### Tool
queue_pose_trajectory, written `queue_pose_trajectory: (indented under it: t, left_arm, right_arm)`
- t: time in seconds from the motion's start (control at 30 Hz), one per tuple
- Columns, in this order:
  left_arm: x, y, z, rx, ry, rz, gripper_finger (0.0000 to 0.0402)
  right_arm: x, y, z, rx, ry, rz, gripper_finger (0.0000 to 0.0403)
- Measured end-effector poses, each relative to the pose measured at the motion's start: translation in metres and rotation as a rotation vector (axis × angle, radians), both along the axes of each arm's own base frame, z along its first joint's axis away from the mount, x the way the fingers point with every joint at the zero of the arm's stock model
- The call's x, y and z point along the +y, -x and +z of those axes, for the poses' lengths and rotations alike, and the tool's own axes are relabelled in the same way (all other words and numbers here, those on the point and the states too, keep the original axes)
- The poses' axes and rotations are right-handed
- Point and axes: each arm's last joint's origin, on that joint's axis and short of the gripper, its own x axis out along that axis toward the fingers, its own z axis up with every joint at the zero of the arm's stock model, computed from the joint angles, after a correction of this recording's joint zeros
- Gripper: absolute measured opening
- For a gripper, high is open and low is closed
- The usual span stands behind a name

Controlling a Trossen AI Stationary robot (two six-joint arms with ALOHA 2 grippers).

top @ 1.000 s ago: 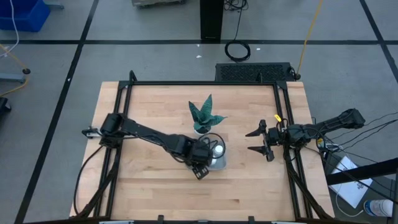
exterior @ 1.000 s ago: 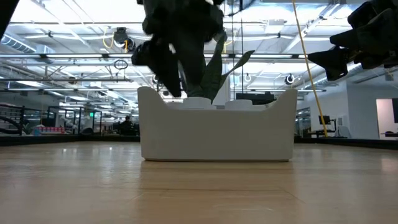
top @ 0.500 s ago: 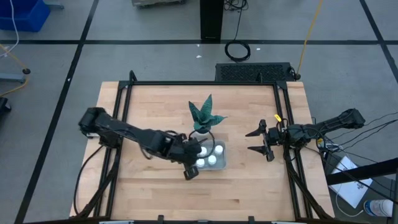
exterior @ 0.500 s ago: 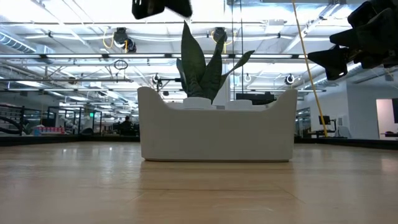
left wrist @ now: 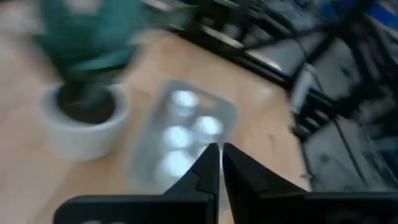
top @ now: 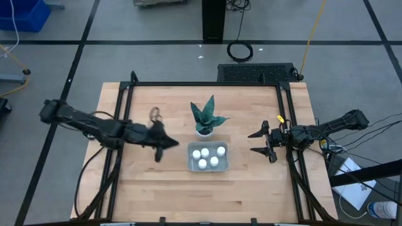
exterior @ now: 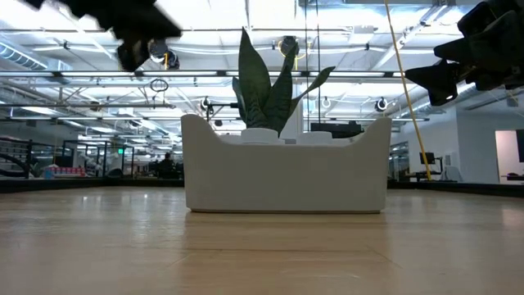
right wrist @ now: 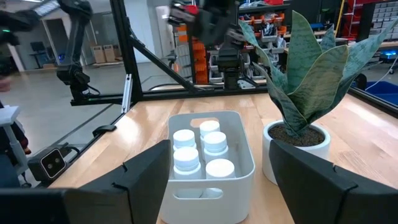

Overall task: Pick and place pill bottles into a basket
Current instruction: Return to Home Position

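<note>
Hard-to-read bits first. In the low view the front wall of the shallow pale grey-blue rectangular tray (exterior: 286, 176) hides nearly all its load; only a couple of cap tops peek over the rim. My left wrist view is smeared, so the small white capped pill bottles (left wrist: 176, 137) are just pale blobs there and I can't count them. In the low view my left arm is a dark smear up and left of the tray, cut by the frame edge.

The high and right wrist views settle it: five pill bottles stand upright inside the tray, caps up, bunched close.

My left pincer (left wrist: 219, 163) has its fingers pressed together w/ a thin slit btwn them and holds nothing. It hangs off the tray's left side over the light wooden bench (top: 251, 188), apart from the tray, w/ the bottles ahead of its tips.

My right pincer (top: 254, 142) is spread wide and empty, on the tray's right side near the frame rail, tips aimed at the tray. It touches nothing.

The green spiky plant in a small white round pot (top: 205, 119) sits just beside the tray's far side.

Vs earlier: a sec ago my left pincer was right over the bottles, and half a sec ago it was over the tray's left edge. Now it's clear of the tray. The right pincer, tray and pot are in the same spots.
</note>
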Motion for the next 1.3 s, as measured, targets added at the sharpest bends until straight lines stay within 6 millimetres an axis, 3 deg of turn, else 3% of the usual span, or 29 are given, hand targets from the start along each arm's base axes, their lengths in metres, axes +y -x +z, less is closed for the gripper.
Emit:
queue_pose_trajectory:
  t: [0.2,0.33,0.47,0.57,0.7,0.83,1.3]
  left_arm:
    - [0.023,0.055,-0.034,0.031,-0.104,0.134,0.0026]
    - [0.028,0.075,-0.053,0.033,-0.141,0.135,0.0026]
    - [0.026,0.087,-0.049,-0.090,-0.258,0.041,0.0026]
    - [0.027,0.097,-0.047,-0.195,-0.307,0.084,0.0026]
    - [0.028,0.109,-0.063,-0.259,-0.330,0.094,0.0026]
    - [0.023,0.117,-0.070,-0.372,-0.399,-0.102,0.0026]
    - [0.024,0.127,-0.086,-0.463,-0.392,-0.160,0.0026]
  right_arm:
    - [0.000,0.000,0.000,0.000,0.000,0.000,0.0265]
    - [0.000,0.000,0.000,0.000,0.000,0.000,0.0265]
    - [0.000,0.000,0.000,0.000,0.000,0.000,0.0265]
    - [0.000,0.000,0.000,0.000,0.000,0.000,0.0265]
    - [0.000,0.000,0.000,0.000,0.000,0.000,0.0265]
    - [0.000,0.000,0.000,0.000,0.000,0.000,0.0265]
    - [0.000,0.000,0.000,-0.001,0.000,0.000,0.0265]
